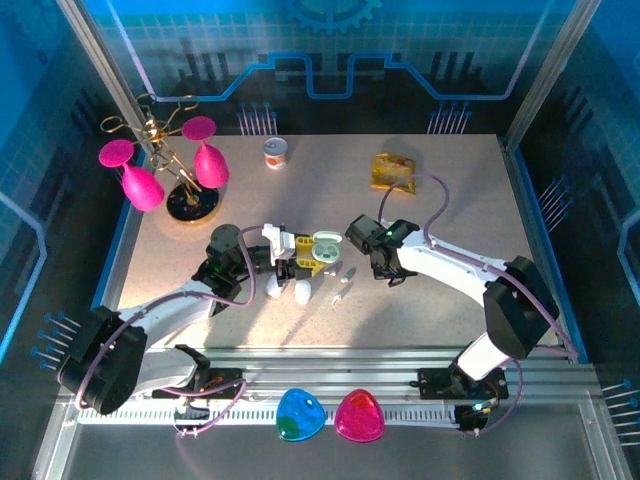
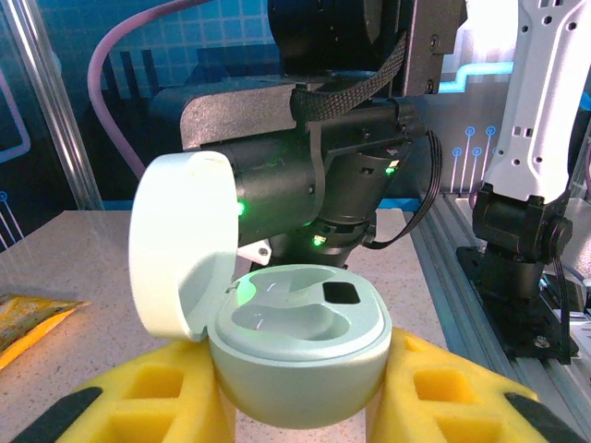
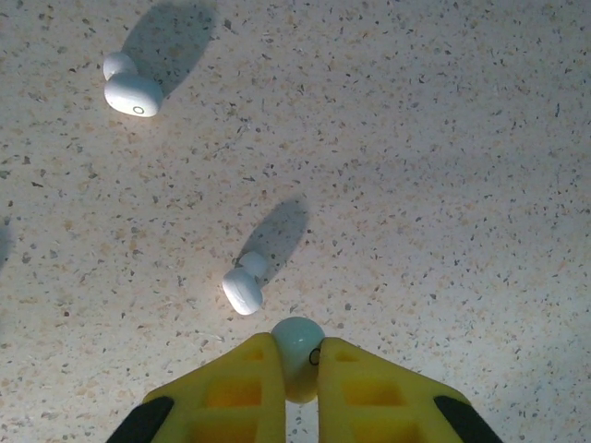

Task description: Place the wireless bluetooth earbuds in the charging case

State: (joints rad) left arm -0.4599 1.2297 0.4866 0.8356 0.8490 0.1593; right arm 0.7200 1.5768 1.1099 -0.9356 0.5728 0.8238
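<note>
The charging case [image 2: 300, 360] is a rounded, pebble-like shell in pale mint green. Its domed lid [image 2: 180, 245] is swung up on a hinge toward the left of the left wrist view. Inside, the top face has two shallow moulded wells and a small dark rectangular window, with a green glow at the hinge side. The left gripper [image 2: 300, 411] is clamped on the case, a yellow finger pressed against each lower flank, holding it upright above the speckled table [image 3: 462, 138]. In the overhead view the case sits at the centre of the frame. The right gripper [image 3: 300, 351] has its yellow fingers drawn together on the pinched earbud [image 3: 297, 338], a tiny pale, glossy, rounded piece low in the centre of the right wrist view. A small dark ring is marked where the earbud meets one finger. Just above and left of it, the near earbud [image 3: 242, 288] lies on the table, white with a stubby tip. The far earbud [image 3: 132, 88] lies well apart in the upper left corner, with a small ring printed on its face. No lettering can be read on any of these pieces.
</note>
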